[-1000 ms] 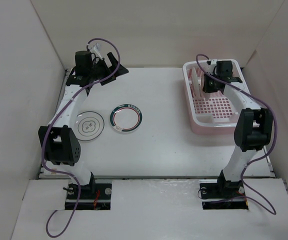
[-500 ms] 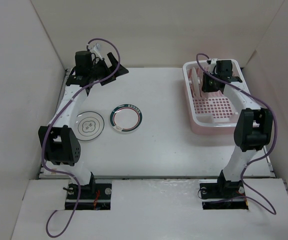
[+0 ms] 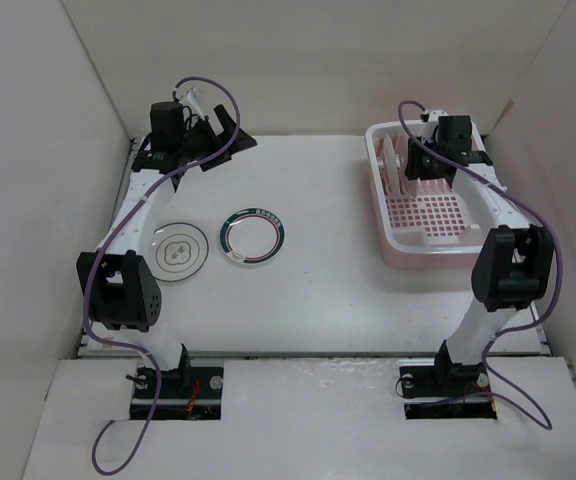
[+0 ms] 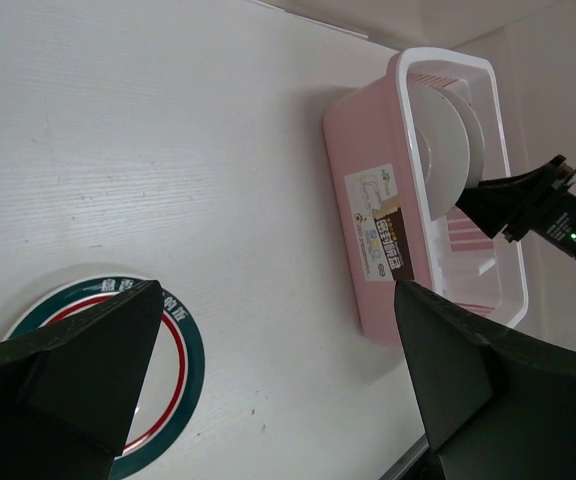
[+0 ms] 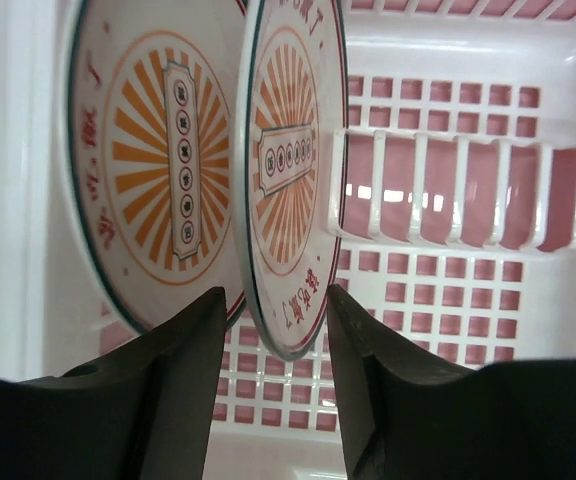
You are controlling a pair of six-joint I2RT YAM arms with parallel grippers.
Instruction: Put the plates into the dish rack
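Right gripper [image 5: 273, 293] is hanging inside the pink plastic dish rack with white rim [image 3: 423, 256] at far right, jaws parted astride the edge of one upright orange-sunburst white plate [image 5: 288, 160]. A second sunburst plate [image 5: 148, 180] is standing just beside it. Left gripper [image 4: 276, 290] is hovering far left, spread wide. Green-rimmed plate [image 3: 252, 237] and thin-ringed plate [image 3: 178, 252] are lying flat on the left of the white table [image 3: 328, 290].

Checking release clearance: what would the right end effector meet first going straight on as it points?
Probably the nearer sunburst plate, upright in the dish rack; its rim sits between the fingers of the right end effector.
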